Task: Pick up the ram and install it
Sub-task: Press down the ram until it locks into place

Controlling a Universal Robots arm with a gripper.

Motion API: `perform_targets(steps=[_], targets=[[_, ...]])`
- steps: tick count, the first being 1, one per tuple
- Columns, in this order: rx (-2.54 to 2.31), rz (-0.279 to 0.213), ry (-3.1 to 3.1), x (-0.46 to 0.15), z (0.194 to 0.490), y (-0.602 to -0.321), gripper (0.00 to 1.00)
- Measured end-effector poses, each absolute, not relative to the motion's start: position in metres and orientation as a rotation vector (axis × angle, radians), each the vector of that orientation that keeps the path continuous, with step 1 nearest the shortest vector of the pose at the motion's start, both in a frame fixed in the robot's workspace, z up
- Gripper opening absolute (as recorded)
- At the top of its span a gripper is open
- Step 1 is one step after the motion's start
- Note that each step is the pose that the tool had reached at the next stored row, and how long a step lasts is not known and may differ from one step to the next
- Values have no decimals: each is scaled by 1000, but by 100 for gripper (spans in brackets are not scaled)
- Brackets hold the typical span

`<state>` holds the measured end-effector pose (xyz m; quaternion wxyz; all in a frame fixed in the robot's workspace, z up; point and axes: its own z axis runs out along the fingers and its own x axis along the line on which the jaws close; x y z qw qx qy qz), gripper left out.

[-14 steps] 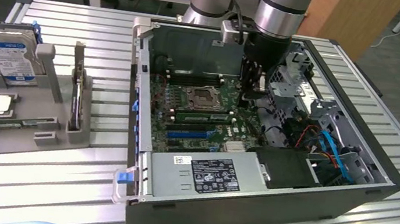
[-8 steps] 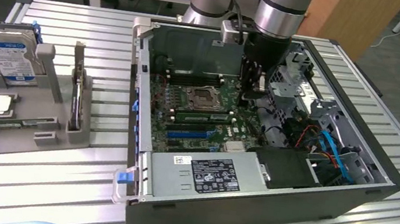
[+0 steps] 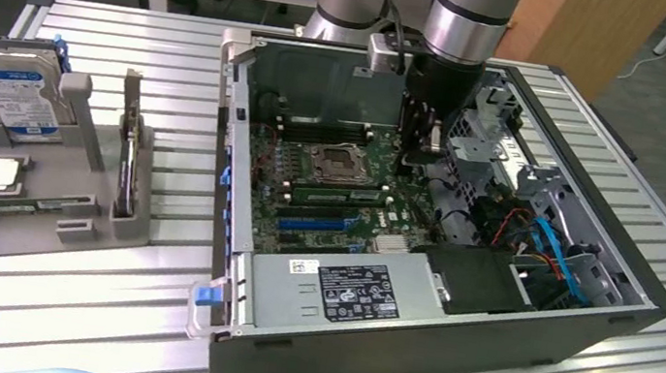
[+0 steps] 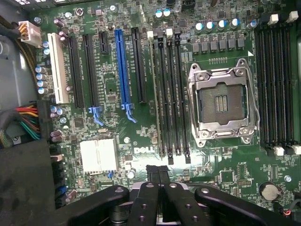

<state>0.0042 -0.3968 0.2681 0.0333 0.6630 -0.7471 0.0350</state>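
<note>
Claw (image 4: 157,173): mine, clenched, nothing seen in it, over the motherboard (image 4: 117,61). Ram (image 4: 154,94): on edge in a slot near the processor socket (image 4: 221,101).

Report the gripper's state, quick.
Gripper: closed, fingertips together above the motherboard, nothing seen held.

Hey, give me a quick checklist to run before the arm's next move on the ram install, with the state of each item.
1. Fingers shut, nothing between them: ok.
2. Ram standing in the slot bank beside the processor socket: ok.
3. Ram pressed fully home: cannot tell.
4. Slot latches closed on it: cannot tell.
5. Neighbouring slots empty: ok.
</note>
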Motion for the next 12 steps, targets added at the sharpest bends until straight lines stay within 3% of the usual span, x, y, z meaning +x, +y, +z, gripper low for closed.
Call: perform_targets(steps=[12], targets=[[2040, 108, -2299, -5, 267, -396, 10]])
